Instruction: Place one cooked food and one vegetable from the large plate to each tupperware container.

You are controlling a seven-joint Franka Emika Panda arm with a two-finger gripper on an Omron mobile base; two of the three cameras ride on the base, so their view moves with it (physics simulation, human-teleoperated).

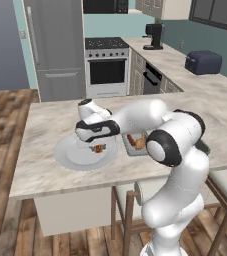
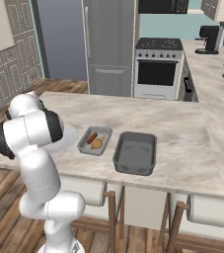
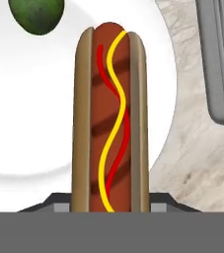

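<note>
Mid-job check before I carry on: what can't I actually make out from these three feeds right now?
- Hand fingertips: the hand view's bottom edge cuts them off at the hot dog; they show below the hand in the left base view.
- Large plate: mostly behind the arm in the right base view.
- Green vegetable: cut by the hand view's top edge.
- Light grey tray: its contents are partly behind the forearm in the left base view.

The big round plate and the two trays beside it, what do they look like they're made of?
The large plate looks like glazed ceramic: smooth white-grey with a soft sheen, though it could be plastic. The light grey tray and the darker grey tray look like matte moulded plastic, going by their rounded corners and dull, even surfaces.
</note>
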